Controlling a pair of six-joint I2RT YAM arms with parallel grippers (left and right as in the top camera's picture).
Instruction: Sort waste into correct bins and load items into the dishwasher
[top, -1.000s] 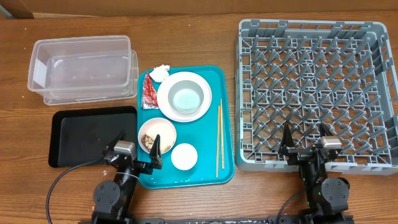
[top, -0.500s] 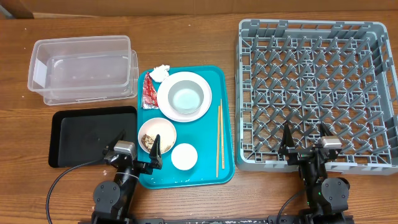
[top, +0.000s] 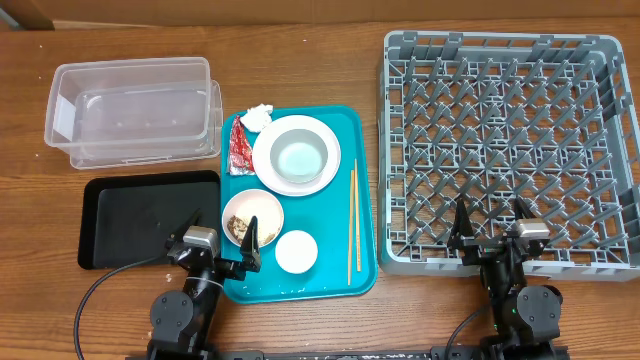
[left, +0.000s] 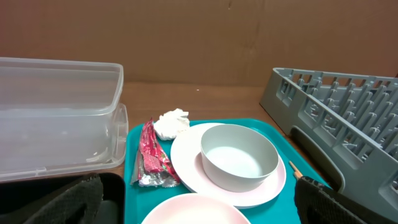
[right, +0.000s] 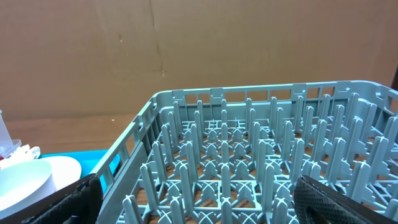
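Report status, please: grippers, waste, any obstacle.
Left gripper open, empty. Right gripper open, empty. Red wrapper, tissue on teal tray; dish rack unloaded. No obstacle seen.

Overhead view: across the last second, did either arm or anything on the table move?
Nothing visibly changed. The left gripper and right gripper sit open at the near table edge as before, holding nothing, and everything on the teal tray lies where it was.
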